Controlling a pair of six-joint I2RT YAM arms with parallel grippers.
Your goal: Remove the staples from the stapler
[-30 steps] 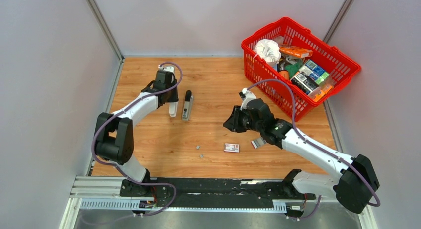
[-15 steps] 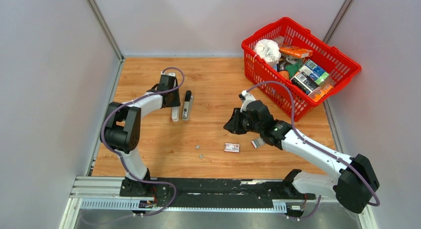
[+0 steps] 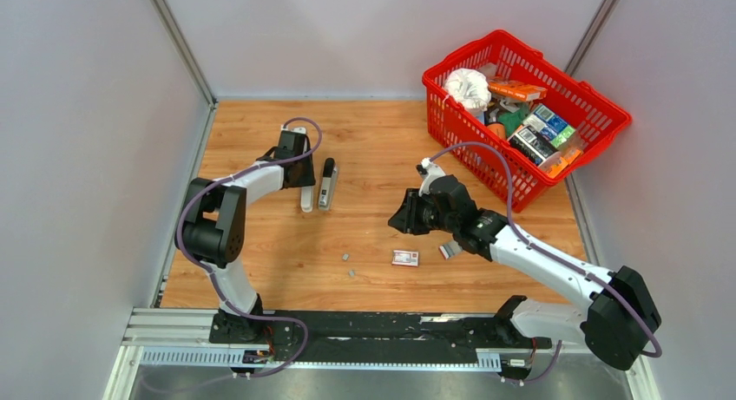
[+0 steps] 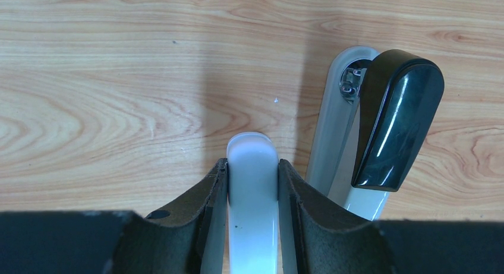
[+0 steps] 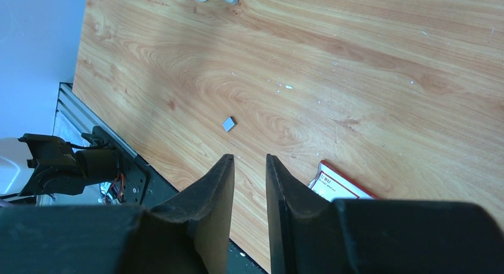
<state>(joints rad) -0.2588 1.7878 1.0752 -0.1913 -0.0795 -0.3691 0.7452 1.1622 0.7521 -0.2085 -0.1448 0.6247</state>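
- On the wooden table, our left gripper clenches a white bar just beside the stapler.
- Our right gripper hovers, fingers narrowly parted, holding nothing.
- The staples, seemingly two grey bits, lie near a red-and-white box.

Staples lie before the stapler (basket far right, behind).

- This is a robotics lab test cell.
- Plain grey panel walls on metal corner posts box in a wooden tabletop.
- Two cabled robot arms, the left arm and the right arm, are mounted on a metal rail at the near edge.
- A red basket of mixed packaged goods sits in the far right corner.
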